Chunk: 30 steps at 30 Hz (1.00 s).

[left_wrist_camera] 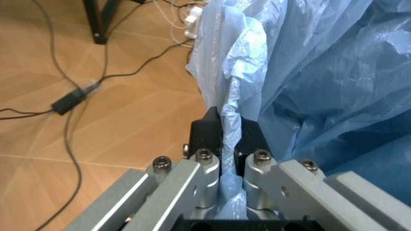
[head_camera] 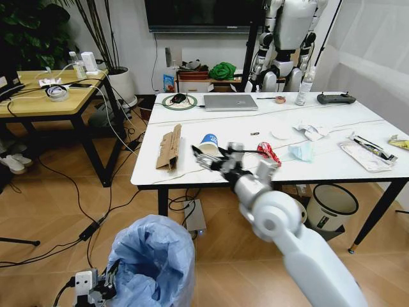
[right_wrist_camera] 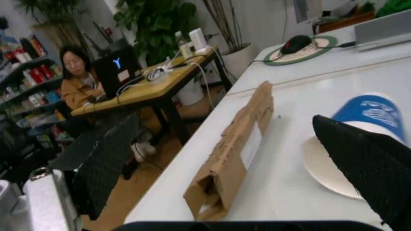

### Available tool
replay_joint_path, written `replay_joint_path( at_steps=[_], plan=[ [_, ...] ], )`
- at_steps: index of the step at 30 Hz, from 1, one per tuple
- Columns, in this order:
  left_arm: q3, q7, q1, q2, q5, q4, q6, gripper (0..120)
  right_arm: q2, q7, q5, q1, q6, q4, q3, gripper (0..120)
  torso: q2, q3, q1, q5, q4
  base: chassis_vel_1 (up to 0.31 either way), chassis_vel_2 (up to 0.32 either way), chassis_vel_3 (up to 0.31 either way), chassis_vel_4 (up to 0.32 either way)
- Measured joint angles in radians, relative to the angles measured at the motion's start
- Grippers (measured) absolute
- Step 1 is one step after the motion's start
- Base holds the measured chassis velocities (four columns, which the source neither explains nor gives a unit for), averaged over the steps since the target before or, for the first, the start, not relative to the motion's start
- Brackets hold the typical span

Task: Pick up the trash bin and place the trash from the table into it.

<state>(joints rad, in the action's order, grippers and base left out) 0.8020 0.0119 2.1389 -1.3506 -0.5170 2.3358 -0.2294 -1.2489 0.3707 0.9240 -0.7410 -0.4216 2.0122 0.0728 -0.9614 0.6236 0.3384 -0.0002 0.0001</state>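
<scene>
Head view: my right end effector point(head_camera: 206, 155), fingers spread, points at the cardboard piece lying on the desk point(head_camera: 319, 169); I should reach the cardboard before closing. Left end effector point(left_wrist_camera: 228, 137), low beside me, pinches the trash bin point(head_camera: 153, 259) liner; bin contents cannot be seen.

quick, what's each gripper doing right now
Left gripper: shut on the bin's bag.
Right gripper: open, pointing at the cardboard piece, holding nothing.

Even indoor light, blurred wrist foregrounds.
</scene>
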Motion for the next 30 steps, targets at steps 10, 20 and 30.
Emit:
replay_joint_path(
  at_steps=[10,20,30],
  plan=[
    [0.029,0.003,0.014,-0.049,0.006,0.012,0.009,0,-0.083,0.071,0.04,0.124,-0.077,-0.142,0.087,100,0.001,0.0,0.0,-0.0001,-0.0002,0.0,0.0,0.0,0.0],
    [0.045,0.002,0.014,-0.062,0.003,0.018,0.009,0,-0.121,0.085,0.067,0.146,-0.091,-0.195,0.11,100,0.001,0.0,0.0,0.0002,-0.0002,0.0,0.0,0.0,0.0],
    [0.044,0.003,0.01,-0.072,0.003,0.021,0.009,0,-0.183,0.09,0.035,0.159,-0.111,-0.301,0.11,100,0.001,-0.001,0.0,0.0001,-0.0003,0.0,0.0,0.0,0.0]
  ],
)
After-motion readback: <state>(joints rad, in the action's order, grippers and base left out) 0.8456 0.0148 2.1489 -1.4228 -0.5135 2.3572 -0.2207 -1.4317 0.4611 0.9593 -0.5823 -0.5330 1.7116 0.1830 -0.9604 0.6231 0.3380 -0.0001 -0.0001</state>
